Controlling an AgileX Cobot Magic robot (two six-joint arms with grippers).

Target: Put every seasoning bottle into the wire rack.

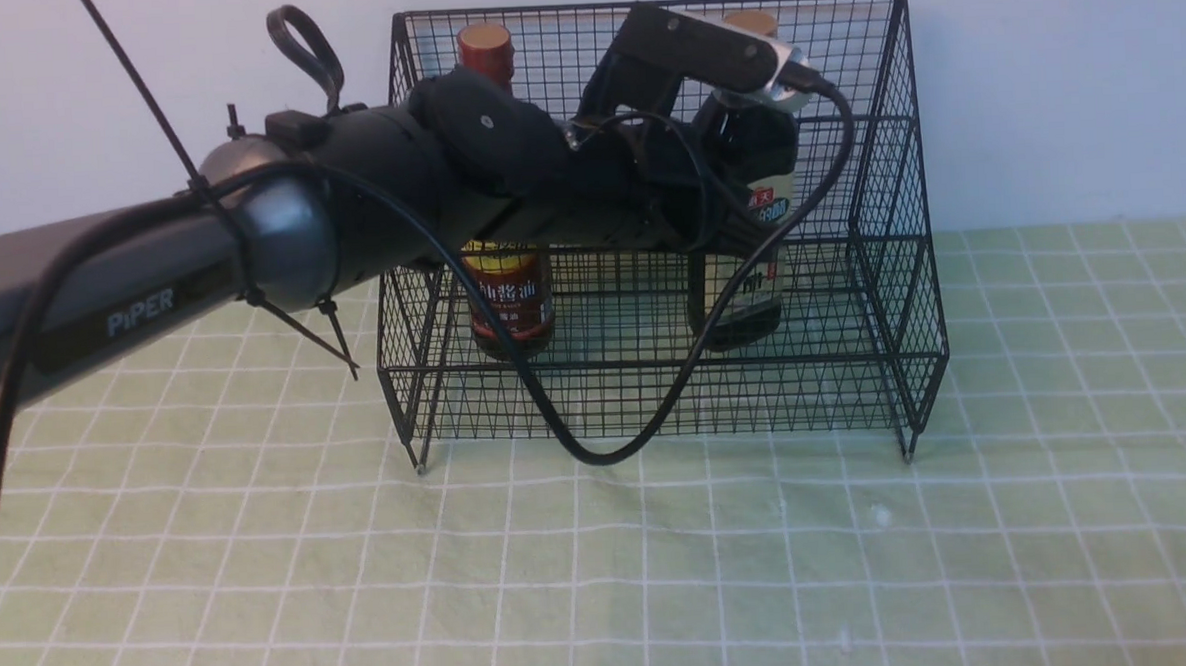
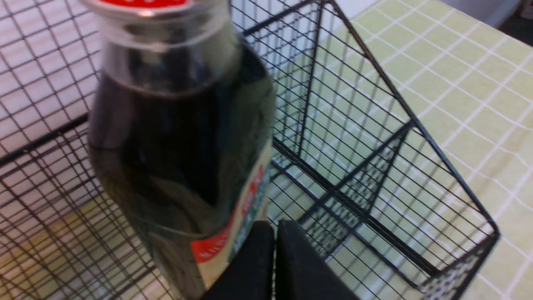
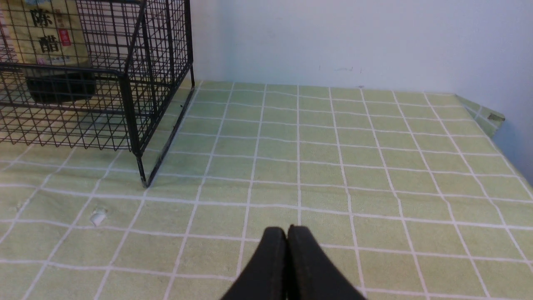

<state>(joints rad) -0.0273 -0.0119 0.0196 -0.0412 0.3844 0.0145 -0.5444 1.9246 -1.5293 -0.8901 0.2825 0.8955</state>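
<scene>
The counter (image 1: 664, 590) is covered by a pale green cloth (image 3: 333, 158) marked with a white grid, and it is bounded at the back by a plain white wall (image 1: 1042, 73). A black wire rack (image 1: 895, 260) is stood on the cloth on short legs, close to the wall. Inside the rack two dark bottles are kept upright and apart: a red-brown-capped bottle (image 1: 516, 296) on the left and a bottle of about the same height on the right. A small white scrap (image 3: 98, 217) is seen on the cloth near one rack leg.
</scene>
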